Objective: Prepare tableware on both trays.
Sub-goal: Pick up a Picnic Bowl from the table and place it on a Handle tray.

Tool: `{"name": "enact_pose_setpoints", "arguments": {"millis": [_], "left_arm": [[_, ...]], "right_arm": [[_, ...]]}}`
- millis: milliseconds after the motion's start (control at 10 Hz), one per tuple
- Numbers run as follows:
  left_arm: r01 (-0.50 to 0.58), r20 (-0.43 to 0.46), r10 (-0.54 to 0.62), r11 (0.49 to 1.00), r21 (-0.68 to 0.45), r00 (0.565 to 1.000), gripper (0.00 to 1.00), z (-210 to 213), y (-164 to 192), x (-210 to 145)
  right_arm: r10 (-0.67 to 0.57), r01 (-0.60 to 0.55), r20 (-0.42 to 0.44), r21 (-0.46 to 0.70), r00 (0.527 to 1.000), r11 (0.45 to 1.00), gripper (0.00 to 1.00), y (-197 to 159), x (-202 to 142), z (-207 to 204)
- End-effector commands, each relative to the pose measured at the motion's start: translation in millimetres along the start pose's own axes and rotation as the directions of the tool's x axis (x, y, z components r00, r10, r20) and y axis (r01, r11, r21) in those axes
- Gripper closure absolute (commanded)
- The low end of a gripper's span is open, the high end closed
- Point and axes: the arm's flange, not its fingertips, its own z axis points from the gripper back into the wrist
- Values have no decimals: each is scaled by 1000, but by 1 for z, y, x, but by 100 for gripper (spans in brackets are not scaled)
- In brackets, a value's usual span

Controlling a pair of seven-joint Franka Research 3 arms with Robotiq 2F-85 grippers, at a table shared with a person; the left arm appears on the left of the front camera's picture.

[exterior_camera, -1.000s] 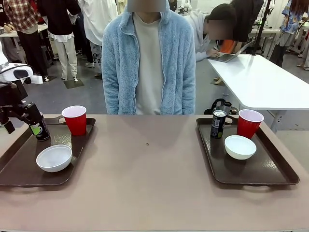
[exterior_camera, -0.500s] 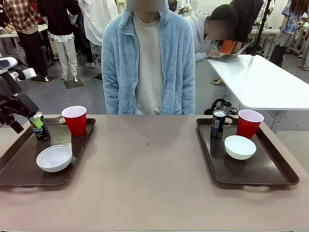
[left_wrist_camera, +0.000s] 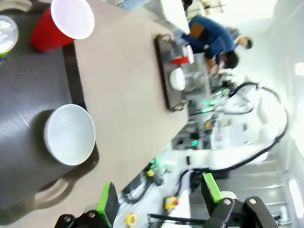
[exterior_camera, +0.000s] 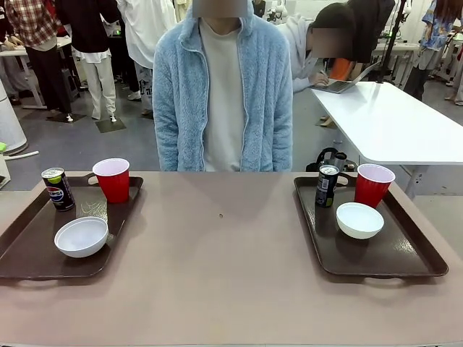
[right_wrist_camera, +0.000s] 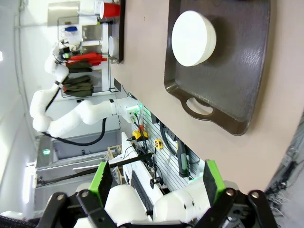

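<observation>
A tan table holds two dark brown trays, one at each end. On the left tray, a slim black soda can stands upright at the far left corner, a red cup stands just to its right along the far rim, and a white bowl sits nearer, toward the tray's right side. On the right tray, a second black can stands at the far left corner with a red cup to its right, and a white bowl sits just in front of them. All six pieces stand apart from one another.

A person in a light blue fleece jacket stands at the far side of the table, facing it.

The left gripper hangs off the left side of the left tray, its green-padded fingers spread wide and holding nothing. The right gripper is likewise spread wide and empty, off the near end of the right tray.
</observation>
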Motion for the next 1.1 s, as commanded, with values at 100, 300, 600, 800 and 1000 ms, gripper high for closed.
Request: {"name": "enact_pose_setpoints", "arguments": {"millis": [100,300,600,800,1000], "left_arm": [[-72,-4,72,997,-42,997,7,21,26,25],[-98,3,98,994,-57,995,7,40,43,27],[-25,-47,23,999,-44,999,7,35,37,31],[-123,-4,123,992,-36,992,7,36,46,26],[-123,-4,123,992,-36,992,7,36,46,26]], "right_arm": [[-11,11,1,-14,1000,1000,0,2,-2,-3],[-11,11,1,-14,1000,1000,0,2,-2,-3],[-11,11,1,-14,1000,1000,0,2,-2,-3],[-11,11,1,-14,1000,1000,0,2,-2,-3],[-11,11,1,-14,1000,1000,0,2,-2,-3]]}}
